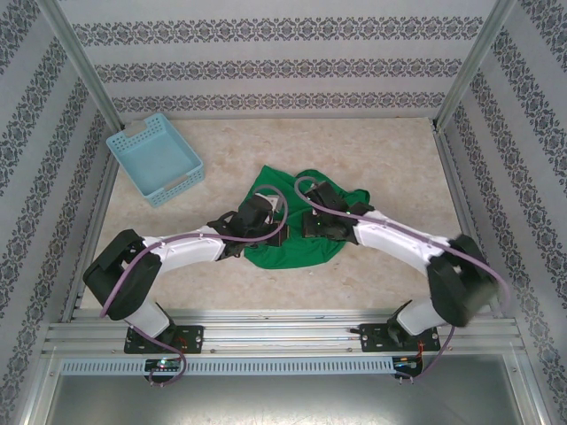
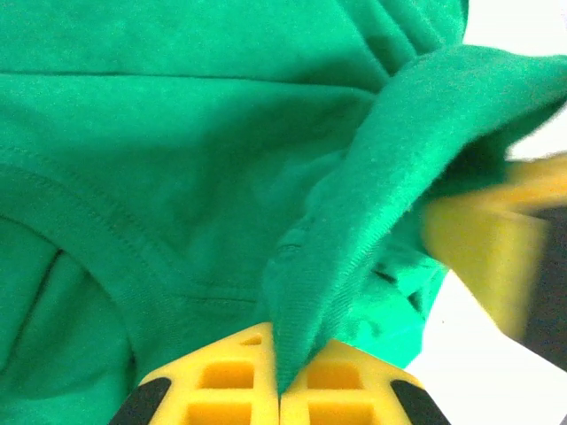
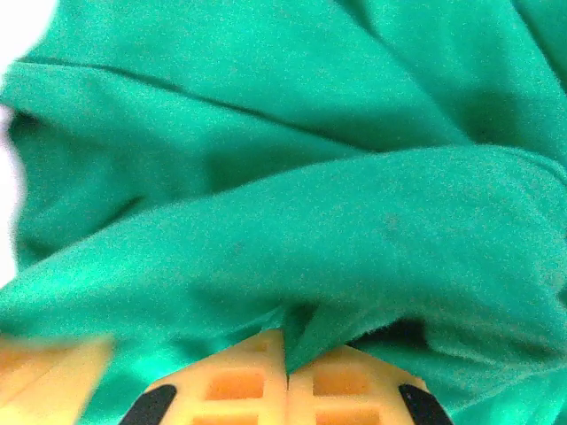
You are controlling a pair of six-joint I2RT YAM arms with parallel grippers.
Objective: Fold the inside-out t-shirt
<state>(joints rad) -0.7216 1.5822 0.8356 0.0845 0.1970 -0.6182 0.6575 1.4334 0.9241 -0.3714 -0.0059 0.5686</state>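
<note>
The left fingers [image 2: 230,381] and right fingers [image 3: 239,382] each pinch tight on a fold of the t-shirt [image 1: 297,252], bunched mid-way across the bench [image 1: 372,150]: light, limp cloth, probably best gripped at a hem or seam.

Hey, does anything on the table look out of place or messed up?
The green t-shirt lies bunched in a heap mid-table, not flat; the left gripper and right gripper each pinch a fold. The blue basket sits askew at the back left. Nothing looks spilled or damaged.
</note>
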